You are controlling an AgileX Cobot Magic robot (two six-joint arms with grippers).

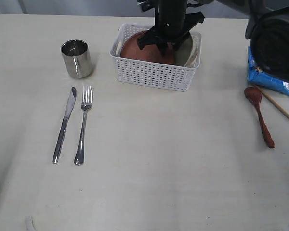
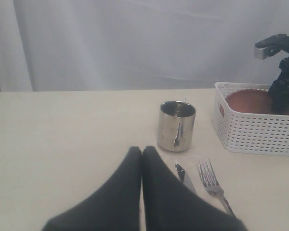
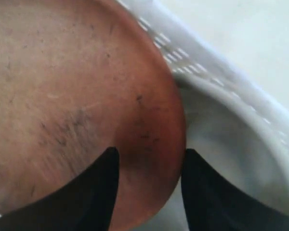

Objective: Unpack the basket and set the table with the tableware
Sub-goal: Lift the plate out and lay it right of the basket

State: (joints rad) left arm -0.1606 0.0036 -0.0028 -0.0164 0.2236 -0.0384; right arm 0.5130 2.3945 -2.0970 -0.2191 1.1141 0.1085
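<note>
The white basket stands at the back middle of the table. In it the brown plate leans against the off-white bowl. My right gripper is down inside the basket, open, its fingers astride the plate's rim, one on the plate's face, the other on the bowl's side. The steel cup, knife and fork are laid out on the left. The wooden spoon and chopsticks lie at the right. My left gripper is shut and empty, raised well above the table.
A blue chip bag lies at the right edge behind the spoon, partly under the right arm's dark housing. From the left wrist the cup, fork and basket show ahead, with a pale curtain behind.
</note>
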